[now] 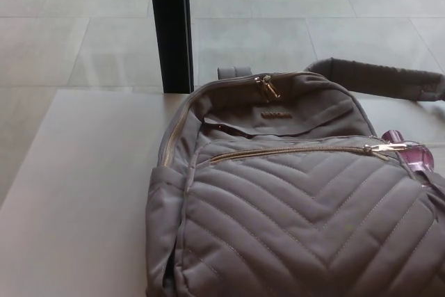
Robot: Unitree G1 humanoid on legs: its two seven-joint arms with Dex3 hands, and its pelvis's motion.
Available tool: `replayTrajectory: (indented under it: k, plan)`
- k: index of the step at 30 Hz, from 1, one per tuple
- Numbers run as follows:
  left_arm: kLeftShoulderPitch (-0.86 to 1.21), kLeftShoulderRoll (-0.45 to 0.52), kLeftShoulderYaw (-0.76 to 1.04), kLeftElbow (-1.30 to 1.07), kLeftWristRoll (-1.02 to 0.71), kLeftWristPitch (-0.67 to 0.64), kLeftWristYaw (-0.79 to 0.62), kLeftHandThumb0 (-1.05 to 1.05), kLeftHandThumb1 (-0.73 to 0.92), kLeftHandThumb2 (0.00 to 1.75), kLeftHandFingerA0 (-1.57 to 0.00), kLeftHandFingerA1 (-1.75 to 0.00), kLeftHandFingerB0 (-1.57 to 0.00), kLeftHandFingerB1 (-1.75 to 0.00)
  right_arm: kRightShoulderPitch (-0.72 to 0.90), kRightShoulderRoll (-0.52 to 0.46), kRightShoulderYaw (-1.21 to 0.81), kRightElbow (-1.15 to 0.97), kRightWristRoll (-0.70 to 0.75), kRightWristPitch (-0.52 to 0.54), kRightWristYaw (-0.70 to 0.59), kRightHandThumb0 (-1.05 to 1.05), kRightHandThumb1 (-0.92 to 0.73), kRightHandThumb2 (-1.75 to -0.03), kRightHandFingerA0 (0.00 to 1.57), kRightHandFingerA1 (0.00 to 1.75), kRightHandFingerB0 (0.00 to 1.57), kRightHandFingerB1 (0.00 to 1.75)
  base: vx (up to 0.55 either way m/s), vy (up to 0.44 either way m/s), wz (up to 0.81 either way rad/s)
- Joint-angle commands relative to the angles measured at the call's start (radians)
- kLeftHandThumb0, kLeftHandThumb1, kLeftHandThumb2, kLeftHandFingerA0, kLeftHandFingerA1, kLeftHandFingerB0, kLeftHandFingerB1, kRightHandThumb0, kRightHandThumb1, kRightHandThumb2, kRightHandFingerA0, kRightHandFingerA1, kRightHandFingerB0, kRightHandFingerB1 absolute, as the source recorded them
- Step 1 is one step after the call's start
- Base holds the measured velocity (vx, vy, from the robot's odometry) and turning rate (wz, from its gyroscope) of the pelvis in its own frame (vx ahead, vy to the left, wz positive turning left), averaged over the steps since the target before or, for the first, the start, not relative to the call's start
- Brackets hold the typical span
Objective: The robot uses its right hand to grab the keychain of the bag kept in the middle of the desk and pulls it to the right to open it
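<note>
The grey quilted fabric backpack [292,199] lies flat on the pale worktop [83,193], its gold front-pocket zipper pull [381,148] at the right end beside a purple translucent bottle [410,154]. Neither hand is in view, so you cannot tell their state. Expect soft, yielding fabric; take the small, likely slippery zipper pull itself.

A grey quilted fabric backpack [292,206] lies flat on the desk. Its gold front zipper's slider [377,149] sits at the right end, beside a translucent purple bottle [410,153].
</note>
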State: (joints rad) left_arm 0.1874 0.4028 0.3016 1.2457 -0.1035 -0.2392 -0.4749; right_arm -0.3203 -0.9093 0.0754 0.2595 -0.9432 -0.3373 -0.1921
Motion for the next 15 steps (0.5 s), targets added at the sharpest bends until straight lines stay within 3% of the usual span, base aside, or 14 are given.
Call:
replayTrajectory:
  k: [1,2,3,4,5,6,7,8,9,15]
  plan:
    - [0.006,0.007,0.015,0.002,-0.024,0.018,-0.019,-0.86,0.88,0.66,-0.53,-0.51,-0.44,-0.43,0.057,-0.043,0.005,0.063,-0.022,0.033,-0.038,-0.31,-0.50,-0.96,1.11,1.69,0.73,1.37,0.00,0.000,0.00]
    - [0.000,0.005,0.020,0.009,-0.026,0.030,-0.012,-0.86,0.88,0.66,-0.53,-0.51,-0.44,-0.43,0.062,-0.045,0.010,0.070,-0.036,0.040,-0.053,-0.31,-0.50,-0.96,1.11,1.69,0.73,1.37,0.00,0.000,0.00]
    - [0.002,0.006,0.020,0.006,-0.026,0.027,-0.017,-0.85,0.89,0.67,-0.53,-0.50,-0.43,-0.43,0.073,-0.044,0.014,0.083,-0.046,0.051,-0.071,-0.30,-0.52,-0.90,0.91,1.75,0.76,1.48,0.00,0.000,0.00]
    - [0.003,0.007,0.014,0.004,-0.019,0.018,-0.019,-0.85,0.91,0.68,-0.51,-0.49,-0.41,-0.42,0.081,-0.046,0.019,0.095,-0.056,0.057,-0.088,-0.29,-0.52,-0.93,0.91,1.75,0.77,1.48,0.00,0.000,0.00]
    - [0.002,0.007,0.014,0.002,-0.018,0.014,-0.021,-0.85,0.91,0.67,-0.52,-0.51,-0.41,-0.43,0.104,-0.046,0.025,0.119,-0.051,0.063,-0.083,-0.25,-0.53,-0.94,1.11,1.70,0.73,1.39,0.00,0.000,0.00]
    - [0.002,0.007,0.014,0.002,-0.018,0.014,-0.021,-0.85,0.91,0.67,-0.52,-0.51,-0.41,-0.43,0.103,-0.047,0.027,0.121,-0.051,0.063,-0.086,-0.25,-0.53,-0.94,1.11,1.70,0.73,1.39,0.00,0.000,0.00]
    - [0.002,0.007,0.016,-0.001,-0.020,0.020,-0.024,-0.90,0.75,0.84,-0.49,-0.55,-0.37,-0.48,0.112,-0.048,0.034,0.123,-0.060,0.078,-0.087,-0.26,-0.50,-0.86,0.89,1.75,0.75,1.49,0.00,0.000,0.00]
    - [0.003,0.008,0.015,-0.005,-0.020,0.025,-0.027,-0.82,0.71,1.08,-0.44,-0.59,-0.35,-0.54,0.120,-0.049,0.041,0.138,-0.062,0.072,-0.109,-0.26,-0.50,-0.84,0.89,1.75,0.75,1.47,0.00,0.000,0.00]
    - [0.004,0.009,0.013,-0.001,-0.014,0.018,-0.017,-0.84,0.91,0.67,-0.54,-0.50,-0.44,-0.43,0.129,-0.044,0.048,0.157,-0.059,0.067,-0.131,-0.27,-0.50,-0.89,0.89,1.75,0.75,1.46,0.00,0.000,0.00]
    - [0.001,0.008,0.011,0.003,-0.013,0.020,-0.005,-0.84,0.90,0.67,-0.53,-0.49,-0.43,-0.43,0.138,-0.017,0.057,0.185,-0.020,0.034,-0.221,-0.21,-0.41,-0.93,0.84,1.75,0.70,1.56,0.00,0.000,0.00]
